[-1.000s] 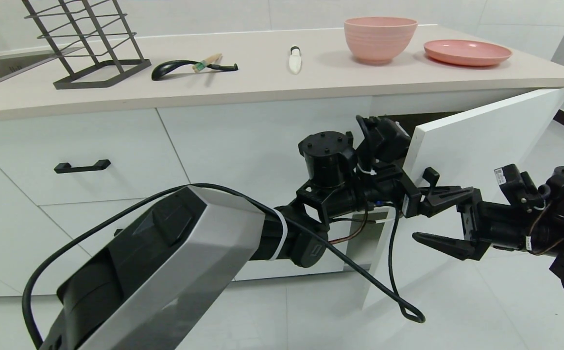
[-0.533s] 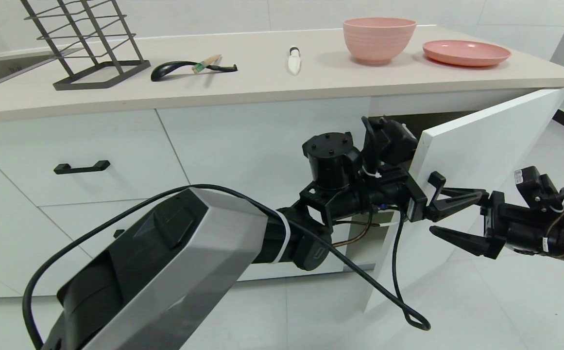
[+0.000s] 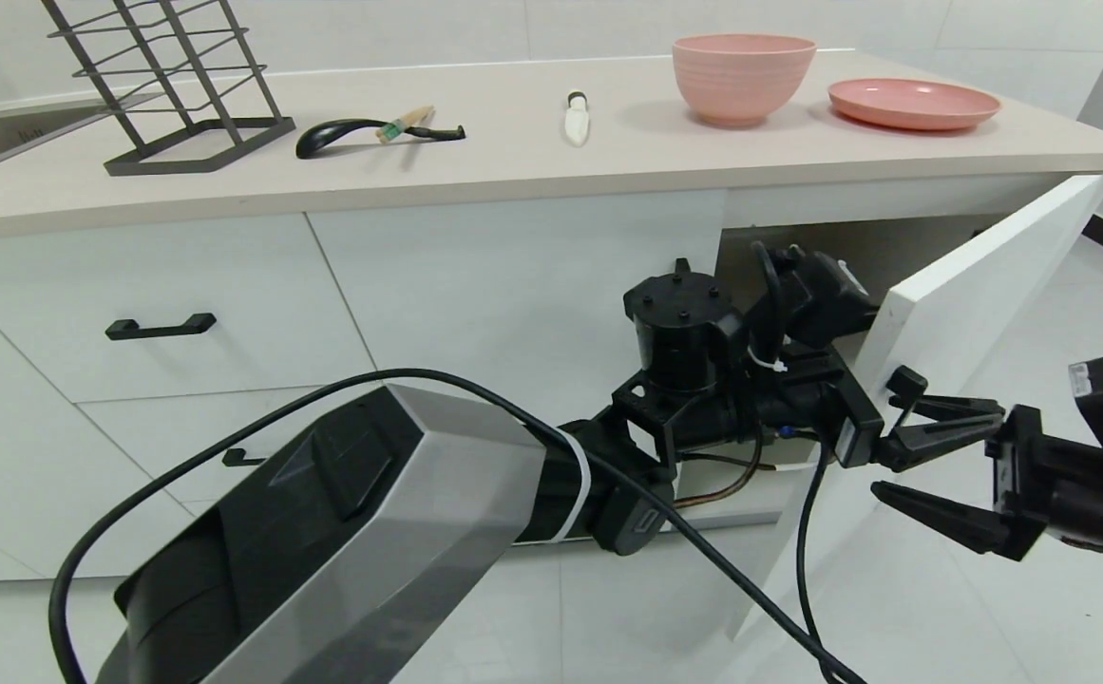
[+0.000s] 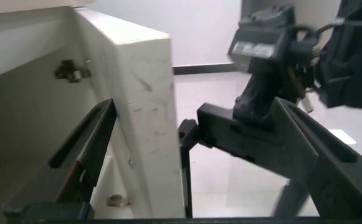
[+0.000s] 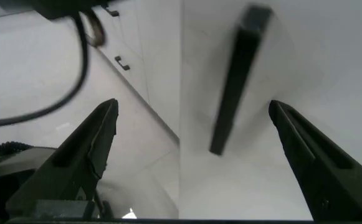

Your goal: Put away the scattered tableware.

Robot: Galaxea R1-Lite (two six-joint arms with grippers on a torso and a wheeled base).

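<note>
Pink bowl [image 3: 743, 76]: one, upper right of the frame.
Pink plate [image 3: 914, 102]: one, far upper right.
Black spoon [image 3: 332, 133]: one, upper left of centre.
Wooden-handled utensil [image 3: 406, 121]: one, lying across the spoon.
White utensil [image 3: 576, 119]: one, upper middle.
Wire rack [image 3: 171, 85]: one, upper left.
Drawer handles [image 3: 160, 327]: two, at left, the second [image 3: 242, 458] lower down.
Open cabinet door [image 3: 974, 285]: one, at right.
</note>
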